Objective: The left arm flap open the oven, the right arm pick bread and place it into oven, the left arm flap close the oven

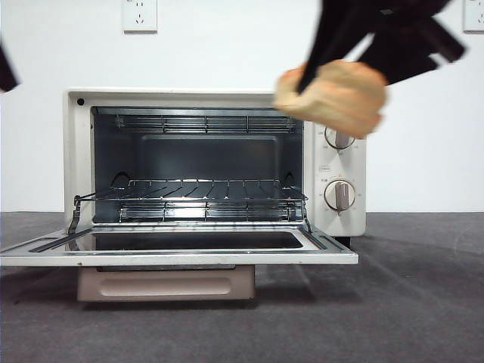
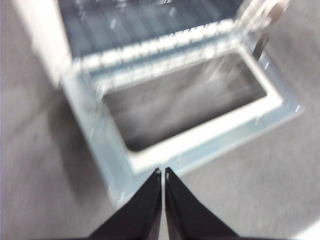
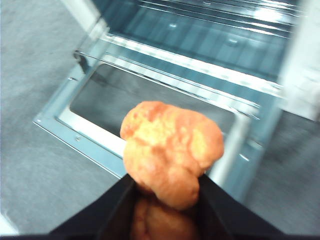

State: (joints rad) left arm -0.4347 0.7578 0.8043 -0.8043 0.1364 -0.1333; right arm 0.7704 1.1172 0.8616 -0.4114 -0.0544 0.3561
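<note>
Right gripper (image 1: 333, 72) holds bread (image 1: 333, 97) aloft before open oven (image 1: 336, 162).

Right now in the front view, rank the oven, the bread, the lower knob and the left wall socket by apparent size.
1. oven
2. bread, held in the right gripper, though blurred and possibly nearer the camera
3. wall socket and lower knob look alike; unranked.

No readable text

The oven (image 1: 204, 174) bore small markings around its two knobs (image 1: 339, 194) and a tiny label between them, all too small and blurred to be read.
</note>
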